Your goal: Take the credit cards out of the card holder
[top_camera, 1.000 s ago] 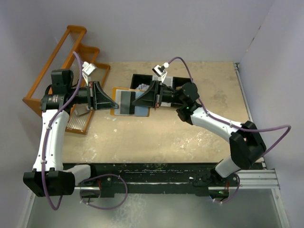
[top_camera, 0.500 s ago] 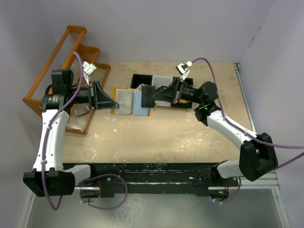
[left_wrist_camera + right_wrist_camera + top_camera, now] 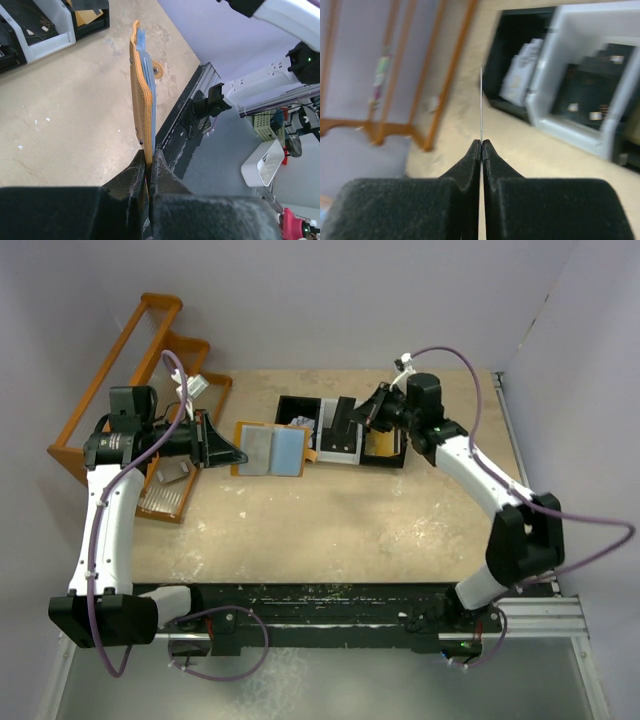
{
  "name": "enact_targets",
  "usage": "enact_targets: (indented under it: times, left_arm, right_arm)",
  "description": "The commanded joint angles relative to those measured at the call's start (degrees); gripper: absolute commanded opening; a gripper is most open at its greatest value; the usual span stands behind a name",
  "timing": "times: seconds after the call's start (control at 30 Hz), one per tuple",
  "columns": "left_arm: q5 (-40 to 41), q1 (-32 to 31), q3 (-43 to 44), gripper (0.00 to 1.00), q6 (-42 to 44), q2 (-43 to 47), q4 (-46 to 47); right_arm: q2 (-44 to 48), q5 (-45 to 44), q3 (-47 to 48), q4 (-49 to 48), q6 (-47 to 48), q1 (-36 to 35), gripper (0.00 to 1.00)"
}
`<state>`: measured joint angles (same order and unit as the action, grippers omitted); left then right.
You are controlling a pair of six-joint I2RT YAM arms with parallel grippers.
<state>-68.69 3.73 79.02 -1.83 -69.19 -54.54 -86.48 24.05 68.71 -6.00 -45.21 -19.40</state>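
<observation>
Since my right gripper [image 3: 481,144] pinches one credit card [image 3: 481,102] by its end over the tray [image 3: 296,402], and my left gripper [image 3: 149,162] clamps the card holder [image 3: 140,90] by its edge beside it, both bites are thin and either may slip.

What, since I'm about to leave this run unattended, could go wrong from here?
1. The right claw pinches the credit card by one thin end only, over the white tray; it may twist or slip out before it is set down.
2. The left claw holds the card holder by one edge alone, so the holder could sag or slip free.
</observation>
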Motion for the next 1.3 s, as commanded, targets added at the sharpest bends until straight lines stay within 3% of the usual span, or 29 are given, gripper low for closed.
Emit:
enact_targets:
  times: [0.0,0.4,0.67,0.83,0.97,1.07,1.27]
  left_arm:
    - [1.2,0.1,3.3,0.01,5.2,1.0,-2.8]
    - [-4.5,0.1,3.6,0.01,5.4,0.7,-3.8]
    - [-7.1,0.1,3.6,0.01,5.6,1.3,-4.4]
    - [-7.2,0.1,3.7,0.01,5.5,1.2,-4.3]
    - [-7.7,0.1,3.9,0.01,5.1,1.2,-3.6]
    - [-9.1,0.1,4.0,0.01,4.9,0.8,-3.4]
    - [-12.9,0.1,3.7,0.01,4.9,1.3,-2.6]
  right_arm:
    - [-9.5,-14.7,8.2,11.0,9.7,-0.3,0.00]
    - [-31.1,-17.8,26.3,16.6,12.0,-3.5,0.00]
    - [-33.0,-19.8,28.7,19.5,11.8,-4.7,0.02]
    - [-29.1,-25.0,30.1,24.9,13.6,-5.7,0.28]
    - [-20.2,-25.4,26.6,23.3,13.9,-6.2,0.48]
    - [-12.0,-20.7,23.2,19.4,13.5,-6.3,0.62]
    - [0.4,-2.4,17.9,8.1,11.5,-7.1,0.85]
